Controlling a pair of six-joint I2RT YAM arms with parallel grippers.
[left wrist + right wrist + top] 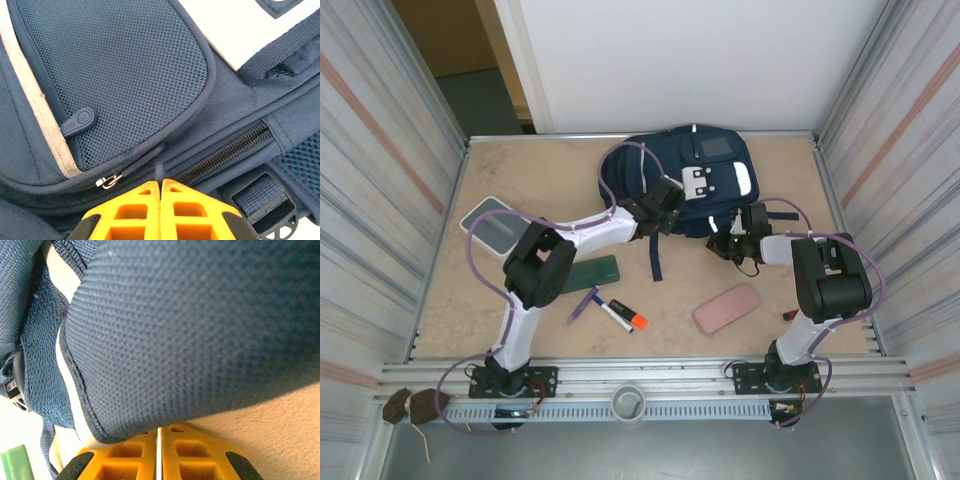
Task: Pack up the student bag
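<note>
The student bag is lying flat at the far middle of the surface, its front panel facing up. As a soft fabric shell it is likely to sag and slide under any pull rather than hold its shape. It looks slack and light, and its broad woven panels are offering little to grip. The sounder holds are therefore judged to be the pull tab, the bound seams and the webbing straps. The left tool is resting against the bag's near-left side, its orange fingers pressed together and apparently pinching a slim dark pull tab. This tab is sitting just below the mesh pocket, and the main zipper is running off to the right with its teeth closed. The right tool is lying low on the surface at the bag's near-right edge, its fingers likewise pressed together beneath the overhanging piped hem. Whether any fabric is caught between them cannot be told. Drawing the zipper open is judged to call for one tool bracing the bag.
</note>
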